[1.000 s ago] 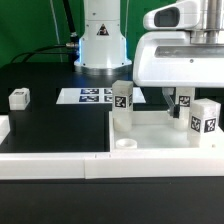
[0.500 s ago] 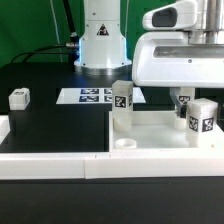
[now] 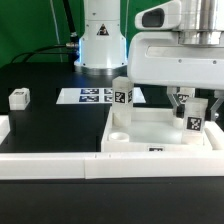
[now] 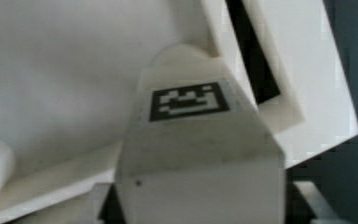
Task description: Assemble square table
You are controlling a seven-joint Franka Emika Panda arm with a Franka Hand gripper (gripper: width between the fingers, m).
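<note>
The square table's white slab (image 3: 160, 128) lies on the black table at the exterior view's right, with a round socket (image 3: 118, 138) at its near left corner. One tagged leg (image 3: 123, 95) stands upright at its far left corner. My gripper (image 3: 192, 108) is over the slab's near right corner, shut on a second tagged leg (image 3: 195, 121) that stands upright there. In the wrist view this leg (image 4: 188, 130) fills the gap between my fingers (image 4: 309, 203), with the slab's rim (image 4: 274, 70) behind it. A loose leg (image 3: 18, 97) lies far left.
The marker board (image 3: 92, 96) lies flat at the back, in front of the arm's base (image 3: 100, 45). A long white border rail (image 3: 50, 165) runs along the front, and a short piece (image 3: 4, 126) stands at the left.
My gripper has moved toward the exterior view's left and now sits round the right leg. The slab has shifted left with it, and a tag now shows on its front edge.
</note>
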